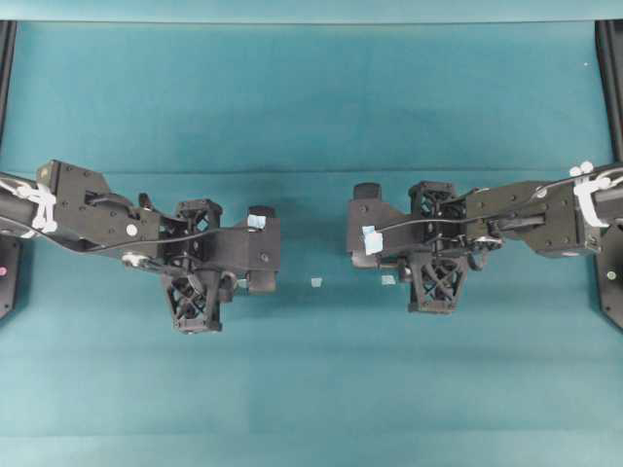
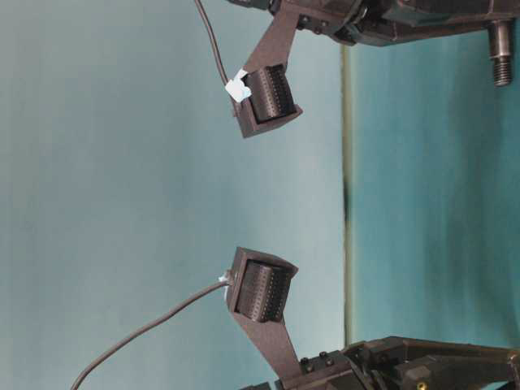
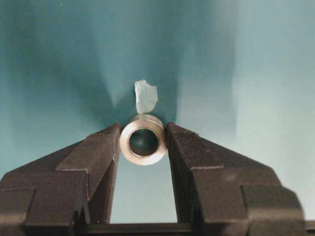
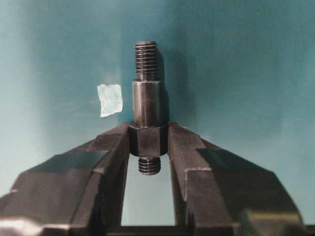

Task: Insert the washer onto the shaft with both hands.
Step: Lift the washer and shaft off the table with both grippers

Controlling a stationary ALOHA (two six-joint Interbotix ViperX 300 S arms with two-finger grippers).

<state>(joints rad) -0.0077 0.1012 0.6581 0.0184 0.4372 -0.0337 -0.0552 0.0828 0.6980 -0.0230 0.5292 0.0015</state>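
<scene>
My left gripper (image 3: 143, 136) is shut on the washer (image 3: 143, 140), a silver-grey ring pinched by its sides between the fingertips, with its dark hole facing the camera. My right gripper (image 4: 148, 140) is shut on the shaft (image 4: 146, 101). It grips the thick hex collar, the long threaded end points away from the hand and a short threaded stub points back. The shaft's threaded end also shows in the table-level view (image 2: 502, 57). In the overhead view the left gripper (image 1: 261, 265) and right gripper (image 1: 362, 243) face each other across a gap. The washer is hidden there, but part of the shaft shows.
Three pale-blue tape squares lie on the teal cloth between the hands (image 1: 316, 282) (image 1: 387, 280). One tape square shows beyond the washer (image 3: 146, 96) and one left of the shaft (image 4: 110, 100). Black frame posts stand at the far corners (image 1: 608, 58) (image 1: 6, 58).
</scene>
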